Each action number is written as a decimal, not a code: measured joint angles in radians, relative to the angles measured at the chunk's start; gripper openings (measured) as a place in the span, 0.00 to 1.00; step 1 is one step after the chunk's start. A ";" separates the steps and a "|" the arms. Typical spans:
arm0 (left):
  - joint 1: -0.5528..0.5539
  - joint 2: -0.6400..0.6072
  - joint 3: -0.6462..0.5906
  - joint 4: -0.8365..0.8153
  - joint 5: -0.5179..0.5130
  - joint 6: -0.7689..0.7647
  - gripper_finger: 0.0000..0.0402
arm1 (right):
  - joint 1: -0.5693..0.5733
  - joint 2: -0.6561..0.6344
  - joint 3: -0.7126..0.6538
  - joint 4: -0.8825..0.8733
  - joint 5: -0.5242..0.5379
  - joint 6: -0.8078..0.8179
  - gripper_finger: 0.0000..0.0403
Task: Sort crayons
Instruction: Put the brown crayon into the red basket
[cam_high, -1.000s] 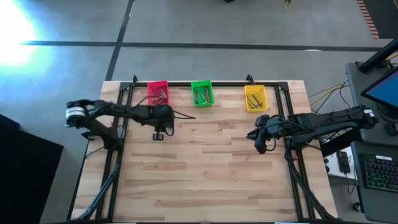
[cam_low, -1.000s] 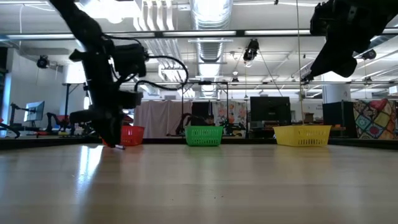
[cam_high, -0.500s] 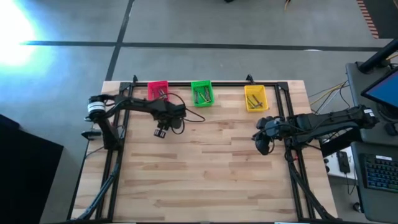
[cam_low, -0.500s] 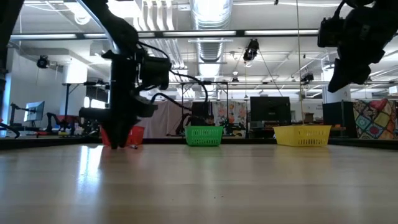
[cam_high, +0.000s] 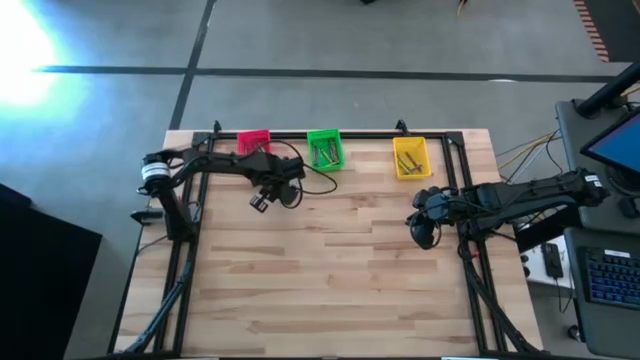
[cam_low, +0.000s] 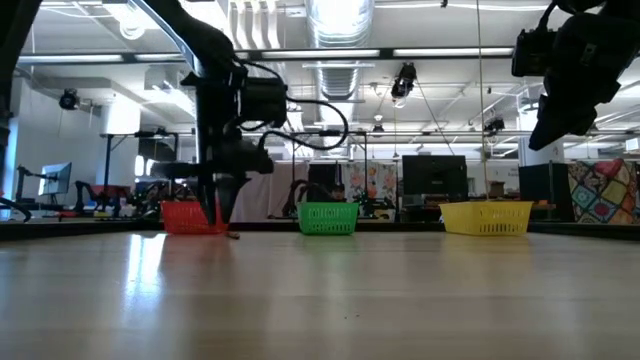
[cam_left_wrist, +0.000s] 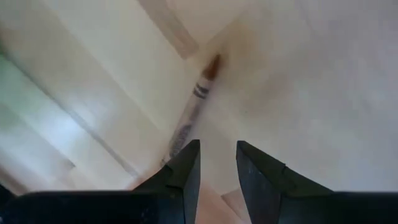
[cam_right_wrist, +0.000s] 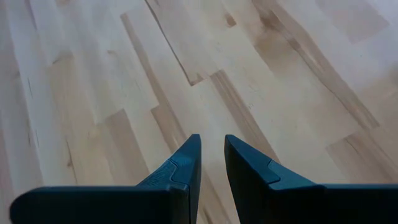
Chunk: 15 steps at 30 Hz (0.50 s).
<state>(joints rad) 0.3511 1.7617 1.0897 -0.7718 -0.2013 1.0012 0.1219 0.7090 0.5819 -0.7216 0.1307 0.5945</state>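
Observation:
One crayon (cam_left_wrist: 194, 109) with a reddish-brown tip lies flat on the wooden table, in front of the pink bin (cam_high: 254, 143). In the low view it is a small speck (cam_low: 232, 236). My left gripper (cam_left_wrist: 217, 152) points down just above the table beside this crayon, its fingers a little apart. The crayon's near end is hidden behind one fingertip (cam_left_wrist: 189, 155). In the high view the gripper (cam_high: 258, 203) is in front of the pink bin. My right gripper (cam_right_wrist: 212, 146) is slightly open and empty over bare table at the right (cam_high: 420, 238). Other crayons lie in the three bins.
The pink bin, the green bin (cam_high: 324, 150) and the yellow bin (cam_high: 411, 157) stand in a row along the table's far edge, each holding crayons. A black frame (cam_high: 300, 133) runs around the table. The near half of the table (cam_high: 330, 290) is bare wood.
My left gripper has swung toward the table's right and a little toward the far edge, staying low over the table in front of the pink bin. My right gripper has drawn back slightly toward the right edge.

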 joint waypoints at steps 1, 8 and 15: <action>0.005 0.008 -0.006 0.015 -0.012 0.021 0.22 | 0.000 0.000 0.000 0.000 0.000 0.000 0.16; 0.038 0.083 -0.004 0.118 -0.050 0.031 0.22 | 0.000 0.000 0.000 -0.001 0.000 0.000 0.16; 0.044 0.115 0.035 0.108 -0.044 0.091 0.24 | 0.000 0.000 0.000 0.000 0.000 0.000 0.16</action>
<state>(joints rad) 0.3954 1.8768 1.1245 -0.6637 -0.2452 1.0925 0.1220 0.7094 0.5816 -0.7212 0.1307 0.5945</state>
